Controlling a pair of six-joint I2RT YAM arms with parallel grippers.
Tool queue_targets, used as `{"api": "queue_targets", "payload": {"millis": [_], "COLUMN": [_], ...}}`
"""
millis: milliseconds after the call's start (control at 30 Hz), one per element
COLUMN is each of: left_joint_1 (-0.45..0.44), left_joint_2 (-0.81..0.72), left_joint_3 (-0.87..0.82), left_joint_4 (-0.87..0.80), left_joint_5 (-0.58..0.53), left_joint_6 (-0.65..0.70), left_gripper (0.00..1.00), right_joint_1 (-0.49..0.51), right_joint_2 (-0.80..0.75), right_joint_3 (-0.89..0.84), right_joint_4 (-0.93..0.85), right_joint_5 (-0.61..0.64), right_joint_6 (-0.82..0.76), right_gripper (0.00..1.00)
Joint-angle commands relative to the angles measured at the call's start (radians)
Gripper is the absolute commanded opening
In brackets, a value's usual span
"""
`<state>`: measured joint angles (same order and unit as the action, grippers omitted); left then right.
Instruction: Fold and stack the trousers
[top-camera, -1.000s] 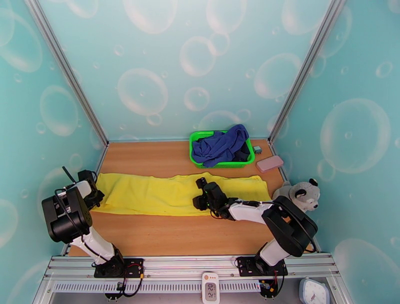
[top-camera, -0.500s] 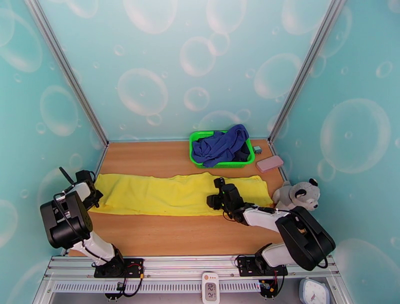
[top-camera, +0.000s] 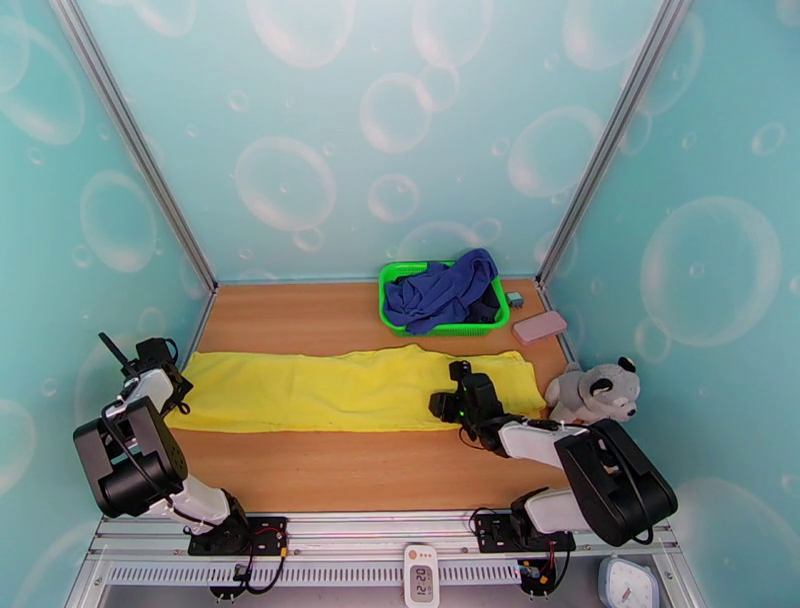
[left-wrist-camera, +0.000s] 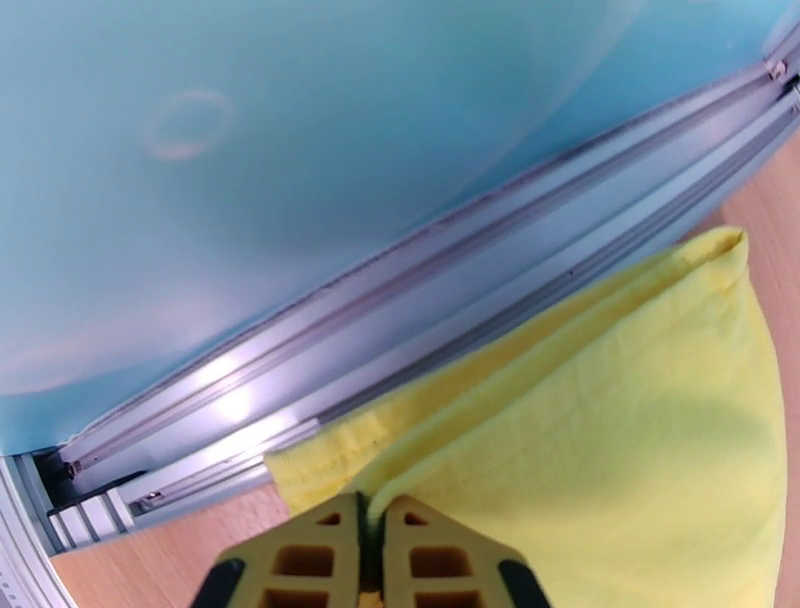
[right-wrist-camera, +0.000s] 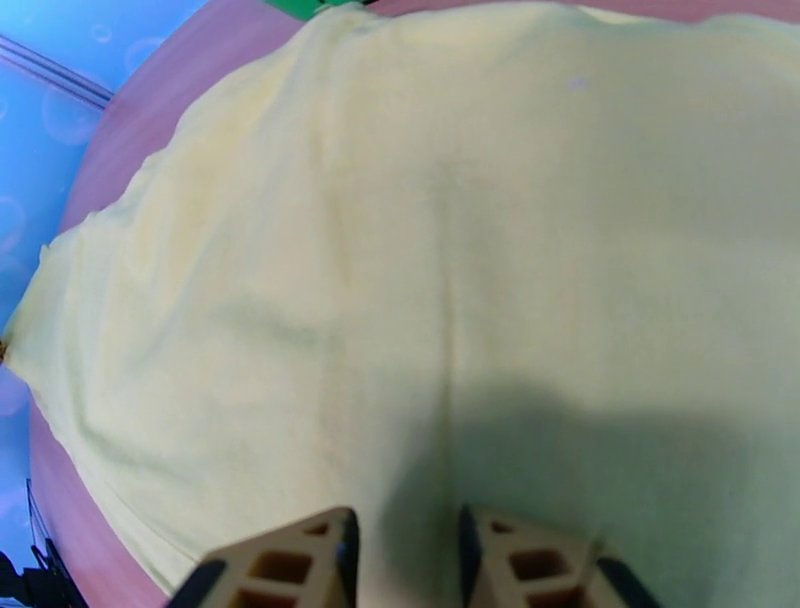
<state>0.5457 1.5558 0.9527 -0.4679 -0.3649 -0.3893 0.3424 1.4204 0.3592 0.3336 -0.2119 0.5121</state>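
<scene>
The left hand (left-wrist-camera: 372, 508) pinches the 9 o'clock end of the trousers (top-camera: 340, 388) (closed tight on fabric), while the right hand (right-wrist-camera: 402, 545), narrowly parted, hovers over their 3 o'clock end.

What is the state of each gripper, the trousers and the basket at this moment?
trousers: spread flat in a long strip across the table, left end pinched.
left gripper: shut on the trousers' left end.
right gripper: open a little, low over the trousers' right part.
green basket: upright, holds a crumpled blue cloth.
</scene>
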Motion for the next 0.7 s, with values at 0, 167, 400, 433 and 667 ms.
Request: {"api": "queue_targets", "payload": {"millis": [0,167,400,433,667], "left_joint_1": [0.029,0.051,0.048,0.049,0.01], "left_joint_2": [-0.03,0.029,-0.005,-0.045,-0.071], "left_joint_3": [-0.015,-0.017,0.003,-0.011,0.012], "left_joint_4": [0.025,-0.002,-0.023,0.002,0.06], "left_joint_5": [-0.06,-0.04,0.042,0.085,0.289], "left_joint_6": [-0.003,-0.006,0.054,0.07,0.224], "left_gripper": [0.0,0.0,0.18,0.3,0.99], "right_joint_1": [-0.026,-0.054,-0.016,-0.001,0.117], "right_joint_2": [0.059,0.052,-0.117,-0.159,-0.364], "right_joint_3": [0.002,-0.008,0.017,0.024,0.017], "right_joint_4": [-0.079,-0.098,-0.203,-0.21,-0.087], "right_joint_5": [0.059,0.069,0.175,0.198,0.285], "right_joint_6": [0.079,0.11,0.108,0.091,-0.051], "right_gripper": [0.34,0.34,0.34,0.34,0.41]}}
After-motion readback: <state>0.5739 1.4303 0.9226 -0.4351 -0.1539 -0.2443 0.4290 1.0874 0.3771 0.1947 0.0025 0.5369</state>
